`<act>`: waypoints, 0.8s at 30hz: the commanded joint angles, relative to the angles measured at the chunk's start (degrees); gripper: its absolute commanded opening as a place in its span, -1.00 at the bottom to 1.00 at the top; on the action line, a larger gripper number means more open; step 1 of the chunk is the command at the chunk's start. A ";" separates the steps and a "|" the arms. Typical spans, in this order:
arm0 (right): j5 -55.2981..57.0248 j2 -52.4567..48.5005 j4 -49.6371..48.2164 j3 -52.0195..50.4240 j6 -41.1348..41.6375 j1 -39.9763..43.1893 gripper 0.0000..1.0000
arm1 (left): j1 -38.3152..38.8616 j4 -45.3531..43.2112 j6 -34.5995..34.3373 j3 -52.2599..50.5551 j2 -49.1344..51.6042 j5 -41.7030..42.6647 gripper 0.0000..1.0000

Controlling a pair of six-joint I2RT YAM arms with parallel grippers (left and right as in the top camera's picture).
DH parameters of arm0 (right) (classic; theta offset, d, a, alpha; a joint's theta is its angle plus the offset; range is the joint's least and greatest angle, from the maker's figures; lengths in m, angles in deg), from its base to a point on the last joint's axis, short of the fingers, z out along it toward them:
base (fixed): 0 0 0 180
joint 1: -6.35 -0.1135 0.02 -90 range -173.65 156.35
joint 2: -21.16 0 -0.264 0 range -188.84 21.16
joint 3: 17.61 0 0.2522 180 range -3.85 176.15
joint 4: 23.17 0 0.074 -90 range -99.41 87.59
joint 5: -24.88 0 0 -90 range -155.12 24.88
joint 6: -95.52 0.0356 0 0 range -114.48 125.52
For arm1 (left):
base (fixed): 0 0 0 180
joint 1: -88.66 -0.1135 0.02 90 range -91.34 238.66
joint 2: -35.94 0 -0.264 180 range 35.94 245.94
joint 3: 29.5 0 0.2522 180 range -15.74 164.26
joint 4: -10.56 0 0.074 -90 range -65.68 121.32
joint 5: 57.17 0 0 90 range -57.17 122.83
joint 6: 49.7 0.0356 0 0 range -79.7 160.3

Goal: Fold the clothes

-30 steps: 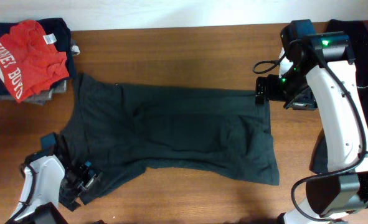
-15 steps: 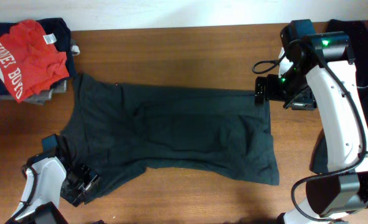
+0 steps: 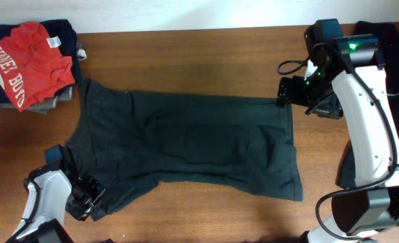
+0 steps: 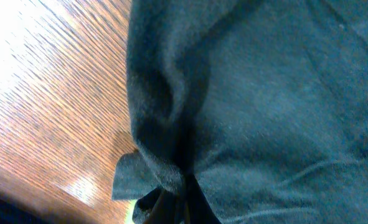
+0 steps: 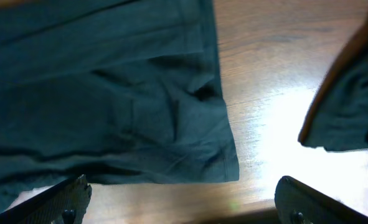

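Sprawling dark T-shirt (image 3: 185, 145) (lightly rumpled)

Reddish-brown wooden table top (image 3: 185, 61), straight grain running left to right in overhead view, fills nearly whole scene. Surface smooth, slightly glossy. Pale off-white strip (image 3: 185, 13) beyond table's far edge, plain; wall or floor, cannot tell. Strong white glare (image 4: 22, 37) washes out wood in left wrist view. Bright reflected patch (image 5: 277, 124) on wood in right wrist view. Dark shadowed band (image 4: 3, 205) past table edge, left wrist view.
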State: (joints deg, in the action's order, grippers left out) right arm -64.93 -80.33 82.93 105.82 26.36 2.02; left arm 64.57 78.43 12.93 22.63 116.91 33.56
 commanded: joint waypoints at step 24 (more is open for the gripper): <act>1.31 0.85 -7.41 -24.04 18.91 -0.15 0.98 | 0.46 -11.56 -0.57 15.37 -1.11 7.26 -0.97</act>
State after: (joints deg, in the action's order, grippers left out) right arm -61.61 -80.33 76.52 84.34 44.00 2.02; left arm 64.92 69.47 13.45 37.32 116.72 40.01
